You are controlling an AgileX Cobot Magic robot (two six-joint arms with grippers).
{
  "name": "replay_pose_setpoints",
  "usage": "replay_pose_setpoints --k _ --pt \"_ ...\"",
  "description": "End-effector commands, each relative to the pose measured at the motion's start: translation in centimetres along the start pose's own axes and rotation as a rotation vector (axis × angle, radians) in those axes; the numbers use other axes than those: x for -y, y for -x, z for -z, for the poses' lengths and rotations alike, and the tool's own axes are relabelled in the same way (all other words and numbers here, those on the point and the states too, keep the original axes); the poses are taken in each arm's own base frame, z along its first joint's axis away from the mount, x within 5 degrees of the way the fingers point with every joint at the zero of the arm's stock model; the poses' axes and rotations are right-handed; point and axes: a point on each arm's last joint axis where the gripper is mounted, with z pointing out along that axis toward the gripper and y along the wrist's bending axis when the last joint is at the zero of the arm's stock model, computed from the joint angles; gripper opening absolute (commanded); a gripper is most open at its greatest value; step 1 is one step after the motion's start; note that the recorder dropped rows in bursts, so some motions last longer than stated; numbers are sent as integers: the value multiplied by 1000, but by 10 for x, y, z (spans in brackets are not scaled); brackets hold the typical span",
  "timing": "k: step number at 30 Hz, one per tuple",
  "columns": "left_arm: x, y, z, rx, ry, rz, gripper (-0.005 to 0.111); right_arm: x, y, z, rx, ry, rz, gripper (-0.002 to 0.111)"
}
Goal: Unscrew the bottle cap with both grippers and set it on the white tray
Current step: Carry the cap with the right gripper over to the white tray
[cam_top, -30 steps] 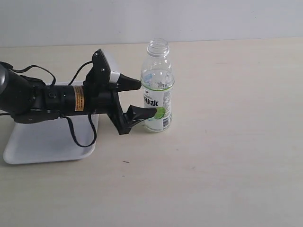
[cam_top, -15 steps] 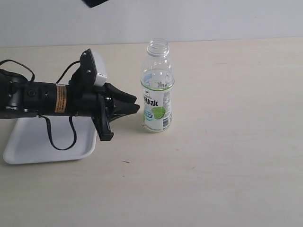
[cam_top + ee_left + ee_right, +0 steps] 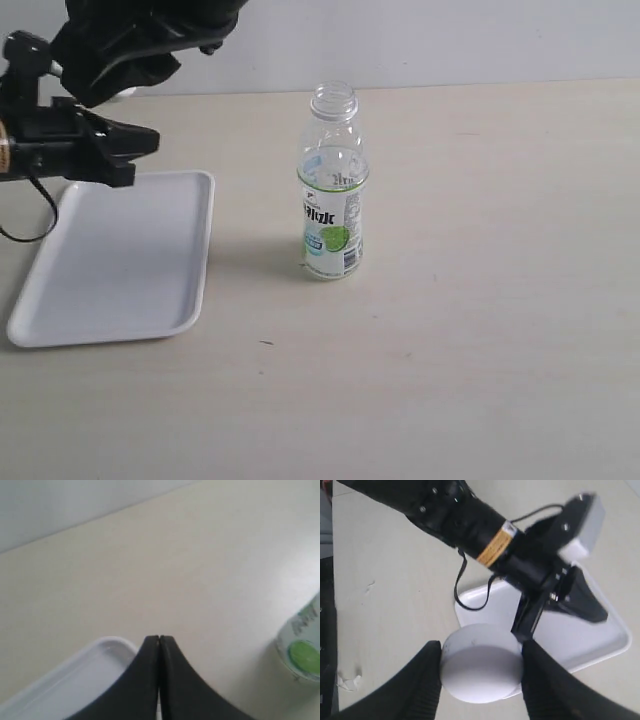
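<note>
Over the 12 o'clock rim of the white tray (image 3: 120, 260), left gripper (image 3: 148, 141) closed empty, right gripper (image 3: 480, 647) above clamping the bottle cap (image 3: 481, 670); capless bottle (image 3: 332, 200) at 3 o'clock.

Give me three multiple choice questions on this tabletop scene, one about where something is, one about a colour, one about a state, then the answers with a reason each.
1. Where is the small round white plastic cap?
A. On the neck of the clear plastic bottle
B. Between the fingers of the right gripper
C. Lying in the flat white rectangular tray

2. What colour is the round fruit picture on the bottle's label?
A. Red
B. Purple
C. Green

3. How do the jaws of the left gripper stand?
A. Shut on nothing
B. Wide open
C. Clamped on the bottle

Answers:
1 B, the right wrist view shows the cap pinched between two black fingers, while the bottle's neck is open and the tray is bare.
2 C, the label shows a green lime.
3 A, the left wrist view shows the black tips meeting with nothing between them.
</note>
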Motion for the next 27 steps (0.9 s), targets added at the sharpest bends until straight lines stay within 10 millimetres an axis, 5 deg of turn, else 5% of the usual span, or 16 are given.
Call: replay_pose_setpoints --k 1,9,15,27 --pt "-30 5 31 67 120 95 0 8 -10 -33 -51 6 -63 0" --pt "-57 -3 75 168 314 261 0 12 -26 -104 -85 -92 -138 0" --pt "-55 -2 99 202 371 280 0 16 -42 -153 -63 -150 -162 0" --pt "-47 7 108 220 386 236 0 34 -84 -215 -95 -189 -242 0"
